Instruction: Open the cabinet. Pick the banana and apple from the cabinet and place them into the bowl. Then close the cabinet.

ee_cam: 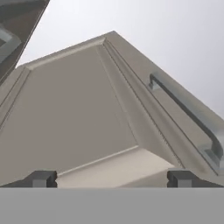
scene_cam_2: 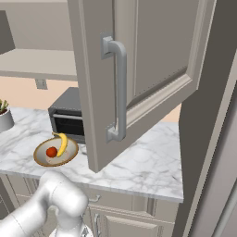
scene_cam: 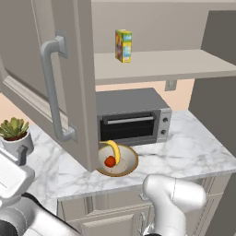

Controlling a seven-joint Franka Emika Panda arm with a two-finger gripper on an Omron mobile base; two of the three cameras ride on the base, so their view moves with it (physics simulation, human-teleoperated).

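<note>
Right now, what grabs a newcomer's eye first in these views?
The open cabinet door with its long grey handle swings out over the marble counter, looming large in both base views. Below it, the bowl sits in front of the toaster oven, already holding the banana and apple. A yellow carton stands alone on the shelf.

Even, bright rendered light falls across the kitchen; no clear shadow sits under the cabinet shelf or beside the bowl on the marble desk. No glare; the hand view looks slightly soft.
</note>
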